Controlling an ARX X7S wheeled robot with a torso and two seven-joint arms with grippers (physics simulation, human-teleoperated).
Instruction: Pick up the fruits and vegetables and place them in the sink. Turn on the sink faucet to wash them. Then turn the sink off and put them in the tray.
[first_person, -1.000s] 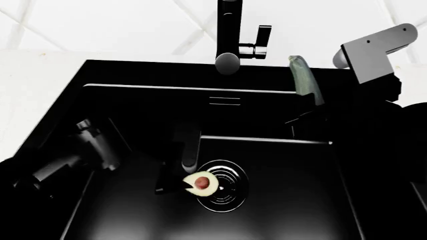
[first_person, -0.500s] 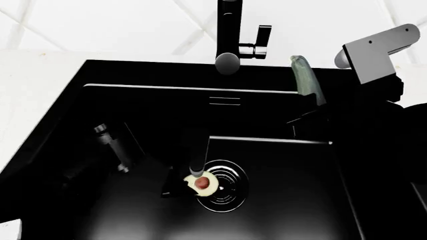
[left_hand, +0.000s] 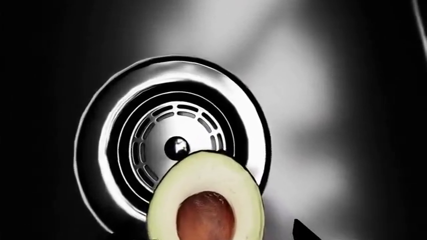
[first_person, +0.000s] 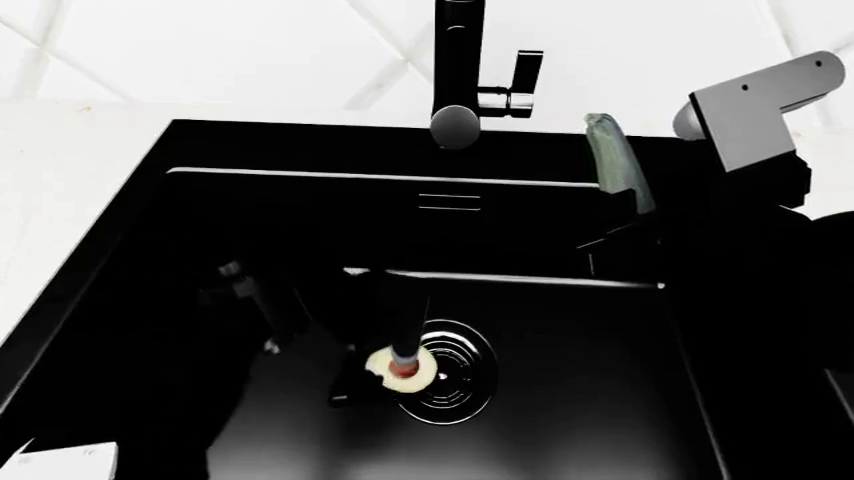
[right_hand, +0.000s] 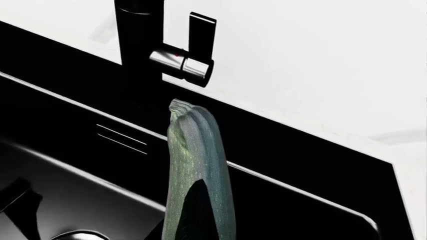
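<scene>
Now the halved avocado (first_person: 404, 367) still sits on the drain (first_person: 447, 370) rim in the sink (first_person: 574, 400); the left claw (first_person: 380, 375) seems open around it, so a grasp looks near. The head and right wrist views show the zucchini (right_hand: 198, 175) clamped in the right claw (first_person: 617, 225) beneath the faucet (right_hand: 143, 40).

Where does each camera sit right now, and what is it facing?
Head: above, looking down into the sink; both arms show, dark.
Left wrist: low in the basin, facing the drain and avocado; one finger tip shows.
Right wrist: near the sink's rim, facing the faucet along the zucchini.
Shared: head and left wrist both see avocado and drain.
</scene>
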